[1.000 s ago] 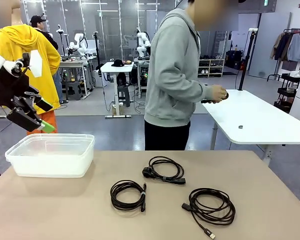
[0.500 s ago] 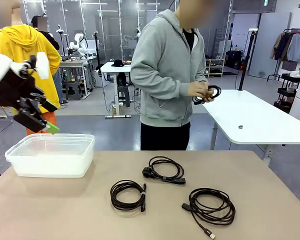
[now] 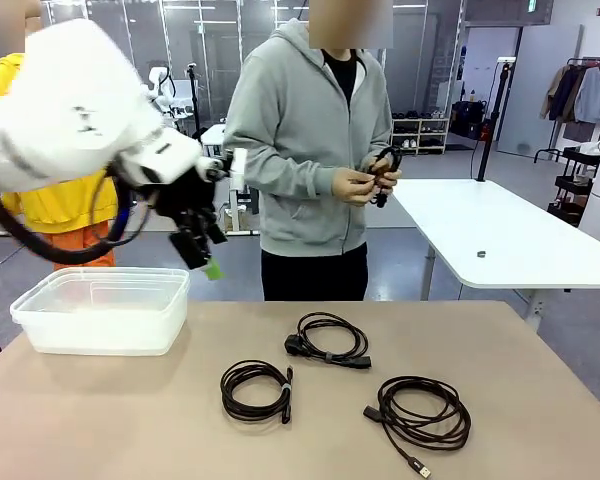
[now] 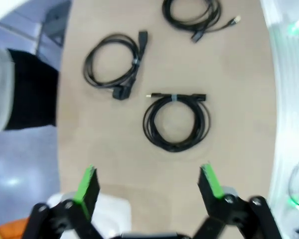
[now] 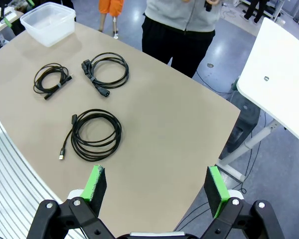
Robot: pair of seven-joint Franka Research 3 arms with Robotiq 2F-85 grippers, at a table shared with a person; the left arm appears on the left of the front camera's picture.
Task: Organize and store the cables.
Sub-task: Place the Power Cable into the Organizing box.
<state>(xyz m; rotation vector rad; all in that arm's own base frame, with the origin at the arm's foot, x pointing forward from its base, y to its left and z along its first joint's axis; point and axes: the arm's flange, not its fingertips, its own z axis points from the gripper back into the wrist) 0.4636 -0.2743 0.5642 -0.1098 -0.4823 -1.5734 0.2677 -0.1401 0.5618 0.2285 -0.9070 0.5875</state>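
Note:
Three coiled black cables lie on the tan table (image 3: pixel 130 420): a banded coil (image 3: pixel 255 390) at front left, a coil with a thick plug (image 3: pixel 328 340) behind it, and a looser coil with a USB end (image 3: pixel 420 412) at front right. A person at the far edge holds another cable (image 3: pixel 382 168) in both hands. My left gripper (image 3: pixel 202 245) hangs open above the table's far left part, beside the bin. In the left wrist view the left gripper (image 4: pixel 148 184) looks down at the banded coil (image 4: pixel 175 122). My right gripper (image 5: pixel 156 183) is open, high above the table's right end.
A clear plastic bin (image 3: pixel 100 308) stands at the table's far left corner and holds nothing. A second white table (image 3: pixel 500 240) stands behind on the right. The right wrist view takes in the bin (image 5: pixel 49 22) and all three coils from above.
My left arm has swung from the left edge above the bin toward the middle of the table. The person has turned to face the table, holding a cable.

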